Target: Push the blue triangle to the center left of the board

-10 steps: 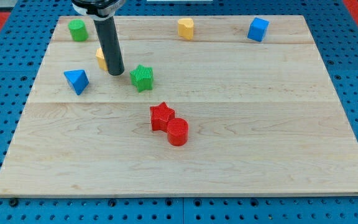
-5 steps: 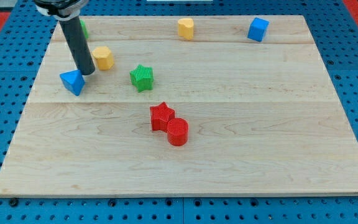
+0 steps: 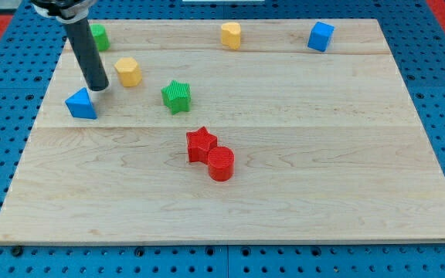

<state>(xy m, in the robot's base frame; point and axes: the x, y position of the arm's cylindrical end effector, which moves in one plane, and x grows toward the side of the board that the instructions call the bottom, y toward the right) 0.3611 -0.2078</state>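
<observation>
The blue triangle [image 3: 80, 104] lies near the board's left edge, a little above mid-height. My tip [image 3: 98, 87] stands just above and to the right of it, touching or almost touching its top corner. The dark rod rises from there toward the view's top left.
A yellow block [image 3: 128, 71] sits right of the rod. A green star [image 3: 176, 96] lies further right. A green cylinder [image 3: 98, 35], partly behind the rod, a yellow block [image 3: 231, 34] and a blue cube [image 3: 321, 35] line the top. A red star [image 3: 201, 144] touches a red cylinder [image 3: 222, 163] mid-board.
My tip has swept left from beside the yellow block to the blue triangle. The triangle has slid left and turned. The yellow block, hidden before, now shows.
</observation>
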